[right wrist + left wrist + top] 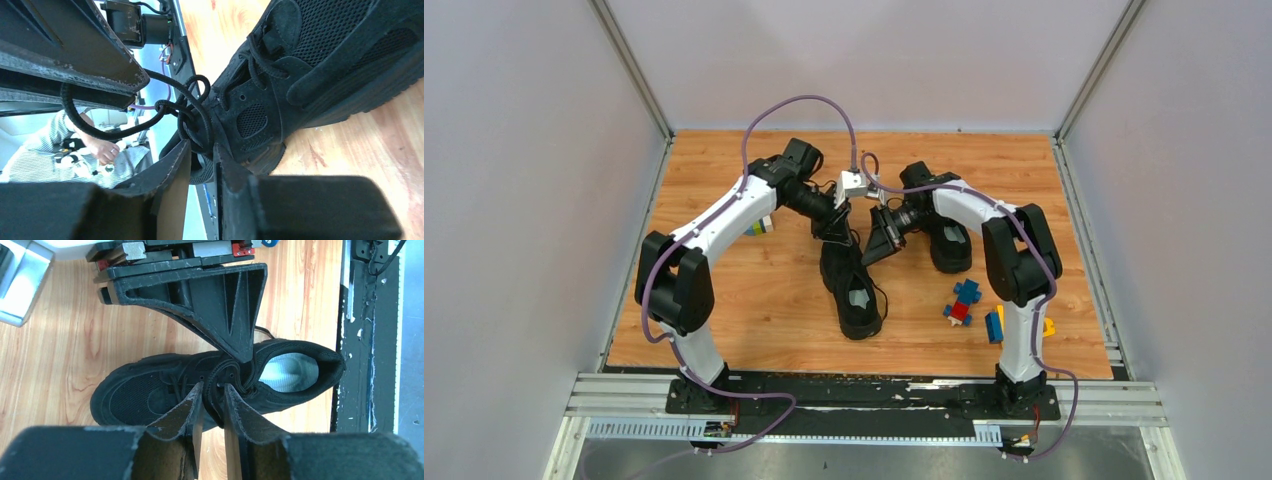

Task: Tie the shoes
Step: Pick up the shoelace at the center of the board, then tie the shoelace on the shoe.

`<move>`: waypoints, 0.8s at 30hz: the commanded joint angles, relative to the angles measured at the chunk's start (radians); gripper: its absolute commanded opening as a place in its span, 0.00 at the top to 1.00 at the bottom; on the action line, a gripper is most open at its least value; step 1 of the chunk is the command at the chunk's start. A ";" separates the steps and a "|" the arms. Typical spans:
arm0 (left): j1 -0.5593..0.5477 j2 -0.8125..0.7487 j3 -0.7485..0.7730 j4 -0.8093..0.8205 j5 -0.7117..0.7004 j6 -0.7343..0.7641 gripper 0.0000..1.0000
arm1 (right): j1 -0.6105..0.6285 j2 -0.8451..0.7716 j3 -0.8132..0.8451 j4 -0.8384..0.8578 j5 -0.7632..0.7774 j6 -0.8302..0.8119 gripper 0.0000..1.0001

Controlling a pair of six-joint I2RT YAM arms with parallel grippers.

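Here, left gripper [212, 392] opening around lace [125, 131], right gripper [201, 150] astride shoe [320, 65] knot [162, 106], grip unclear.

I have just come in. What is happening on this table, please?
Two robot arms are working on one black fabric low-top sneaker in the middle of the wooden table. The left gripper is opening around a loop of its thin black lace. The right gripper, fingers close together, sits at the knotted part; whether it grips, I cannot tell. The knot looks loose. The second black sneaker lies under the right arm, and small coloured toy blocks lie untouched.
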 commanded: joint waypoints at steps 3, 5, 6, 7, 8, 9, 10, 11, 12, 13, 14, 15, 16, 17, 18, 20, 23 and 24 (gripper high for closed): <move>0.013 -0.026 0.029 0.042 -0.022 -0.041 0.63 | 0.019 0.033 0.051 0.044 -0.090 0.031 0.85; 0.018 -0.032 0.022 0.073 -0.048 -0.085 0.59 | 0.022 0.042 0.055 0.053 -0.095 0.042 0.87; 0.028 -0.033 0.020 0.092 -0.060 -0.103 0.57 | 0.023 0.047 0.054 0.056 -0.097 0.046 0.87; 0.036 -0.038 0.019 0.102 -0.062 -0.143 0.53 | 0.024 0.049 0.055 0.058 -0.099 0.048 0.87; 0.059 -0.042 0.016 0.127 -0.068 -0.166 0.52 | 0.024 0.050 0.054 0.060 -0.101 0.048 0.88; 0.075 -0.054 0.011 0.141 -0.068 -0.220 0.49 | 0.024 0.050 0.051 0.062 -0.101 0.050 0.89; 0.110 -0.070 0.008 0.170 -0.061 -0.248 0.46 | 0.024 0.049 0.047 0.066 -0.101 0.050 0.90; 0.132 -0.078 0.004 0.182 -0.054 -0.306 0.43 | 0.024 0.048 0.045 0.069 -0.102 0.050 0.93; 0.175 -0.095 0.004 0.201 -0.045 -0.357 0.40 | 0.024 0.046 0.042 0.073 -0.107 0.051 0.95; 0.196 -0.103 0.005 0.204 -0.040 -0.375 0.39 | 0.023 0.045 0.039 0.078 -0.112 0.055 0.96; 0.237 -0.120 0.003 0.205 -0.031 -0.406 0.38 | 0.023 0.043 0.037 0.084 -0.115 0.059 0.96; 0.255 -0.129 -0.005 0.203 -0.033 -0.418 0.37 | 0.023 0.040 0.035 0.090 -0.118 0.066 0.97; 0.290 -0.150 -0.014 0.201 -0.042 -0.445 0.37 | 0.023 0.038 0.035 0.097 -0.118 0.073 0.97; 0.305 -0.163 -0.049 0.203 -0.053 -0.462 0.38 | 0.023 0.036 0.034 0.104 -0.118 0.079 0.97; 0.336 -0.190 -0.075 0.227 -0.053 -0.517 0.41 | 0.023 0.036 0.034 0.110 -0.119 0.082 0.97; 0.371 -0.235 -0.197 0.294 -0.027 -0.600 0.46 | 0.024 0.039 0.036 0.113 -0.115 0.088 0.97; 0.376 -0.282 -0.444 0.499 0.102 -0.742 0.51 | 0.024 0.050 0.032 0.114 -0.102 0.092 0.97; 0.371 -0.292 -0.495 0.564 0.126 -0.840 0.53 | 0.024 0.051 0.030 0.115 -0.103 0.095 0.97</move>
